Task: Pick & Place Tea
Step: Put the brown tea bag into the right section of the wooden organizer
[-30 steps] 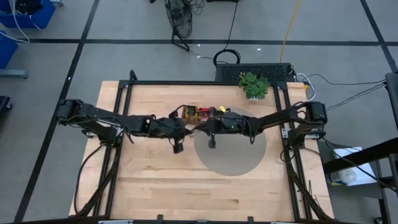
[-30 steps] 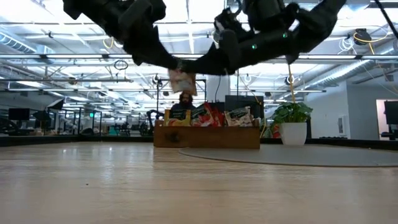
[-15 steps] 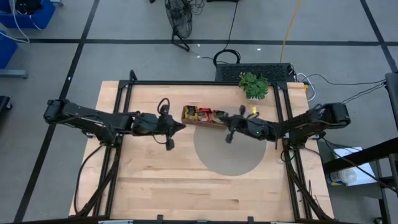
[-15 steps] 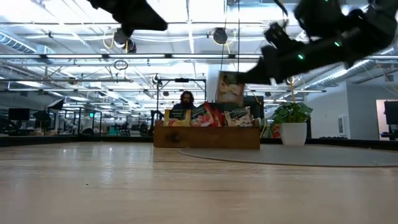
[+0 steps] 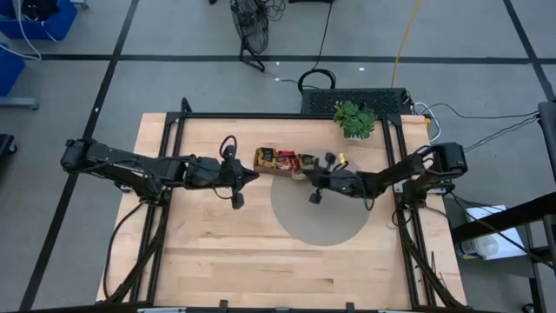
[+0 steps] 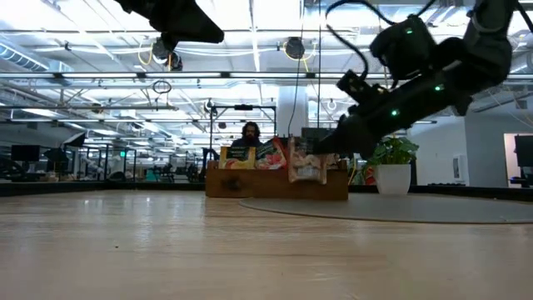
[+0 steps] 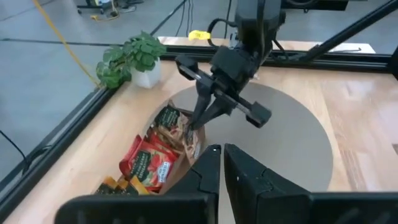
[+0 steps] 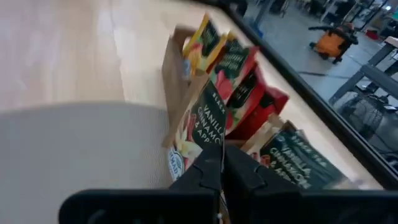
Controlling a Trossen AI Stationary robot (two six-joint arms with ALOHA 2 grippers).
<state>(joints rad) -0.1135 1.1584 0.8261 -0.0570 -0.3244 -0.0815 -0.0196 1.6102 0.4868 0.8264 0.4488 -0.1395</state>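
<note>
1. My right tool (image 6: 321,158) pinches a tea sachet (image 6: 305,161) just above the tray's (image 5: 282,170) right end.
2. I should lower it squarely before release.
3. My left tool (image 5: 252,174), pressed together, waits left of the tray.

We note wooden tray (image 5: 283,161) at table's (image 5: 217,261) far middle, sachets (image 7: 149,163) standing inside. Round mat (image 5: 334,228) just before tray, right of centre. Potted plant (image 5: 354,119) behind tray, rightward. Left gripper (image 5: 254,175) left of tray; right gripper (image 5: 306,175) at tray's right end, sachet (image 6: 306,162) hanging from it.
</note>
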